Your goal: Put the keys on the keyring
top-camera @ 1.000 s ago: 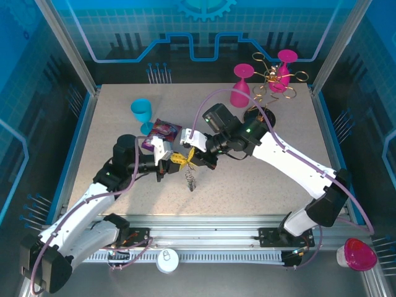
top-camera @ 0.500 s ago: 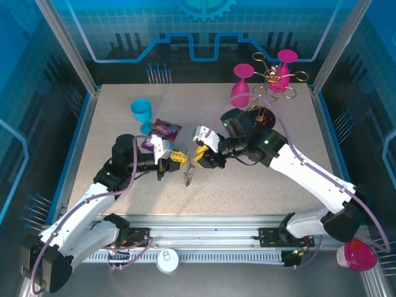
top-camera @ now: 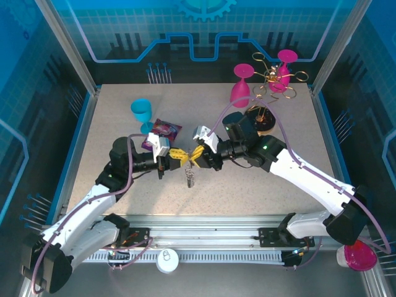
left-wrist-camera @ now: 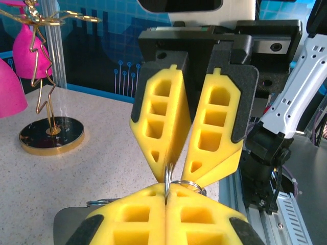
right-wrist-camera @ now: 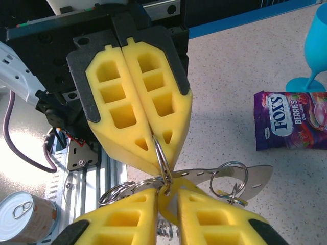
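Your left gripper [top-camera: 176, 157] has its pads pressed fully together on the keyring [right-wrist-camera: 159, 152], whose thin wire loop runs out of their tips. Your right gripper [top-camera: 197, 154] meets it tip to tip from 3 o'clock, fingers part open and not pinching the loop. The keys [top-camera: 190, 178] hang at 6 o'clock below that meeting point; whether they touch the table [top-camera: 260, 185] you cannot tell. A sweet bag [top-camera: 163, 130] lies at 11 o'clock from the left gripper
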Controlling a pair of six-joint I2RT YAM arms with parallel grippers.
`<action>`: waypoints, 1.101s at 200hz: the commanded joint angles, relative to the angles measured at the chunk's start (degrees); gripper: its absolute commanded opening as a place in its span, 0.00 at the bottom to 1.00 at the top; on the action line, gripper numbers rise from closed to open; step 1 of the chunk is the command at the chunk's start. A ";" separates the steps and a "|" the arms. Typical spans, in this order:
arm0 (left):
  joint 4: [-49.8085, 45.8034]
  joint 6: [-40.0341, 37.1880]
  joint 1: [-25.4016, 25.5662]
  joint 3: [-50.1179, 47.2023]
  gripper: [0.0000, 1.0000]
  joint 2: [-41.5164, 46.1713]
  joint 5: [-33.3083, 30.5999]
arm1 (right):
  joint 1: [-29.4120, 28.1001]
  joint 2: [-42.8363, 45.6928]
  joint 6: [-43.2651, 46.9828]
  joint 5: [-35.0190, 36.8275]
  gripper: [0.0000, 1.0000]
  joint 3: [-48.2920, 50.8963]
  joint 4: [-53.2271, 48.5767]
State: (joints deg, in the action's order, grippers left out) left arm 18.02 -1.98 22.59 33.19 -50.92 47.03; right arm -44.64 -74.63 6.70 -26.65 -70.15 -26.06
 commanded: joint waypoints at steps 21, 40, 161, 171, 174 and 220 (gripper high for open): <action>7.92 4.31 0.26 -0.76 0.00 0.37 0.98 | -0.68 -1.09 -0.66 -3.89 0.12 -0.60 2.33; 8.43 4.61 0.26 -0.58 0.00 0.13 1.01 | -1.11 -1.52 -0.63 -4.61 0.12 -0.82 2.52; 7.76 3.51 0.24 -0.67 0.00 0.19 1.40 | 2.17 3.54 -1.18 -2.05 0.19 0.64 3.44; 7.64 3.47 0.22 -0.58 0.00 0.18 1.52 | 2.18 3.23 -1.63 -2.57 0.19 0.54 3.97; 7.64 3.47 0.21 -0.60 0.00 0.20 1.50 | 2.17 3.18 -1.73 -2.73 0.18 0.54 4.18; 7.58 3.47 0.19 -0.39 0.00 0.07 1.95 | 2.06 1.61 -1.95 -4.10 0.19 -0.38 5.40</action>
State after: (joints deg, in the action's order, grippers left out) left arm 22.85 1.61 22.59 32.58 -51.05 47.07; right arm -42.94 -71.94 5.43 -28.91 -69.69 -22.41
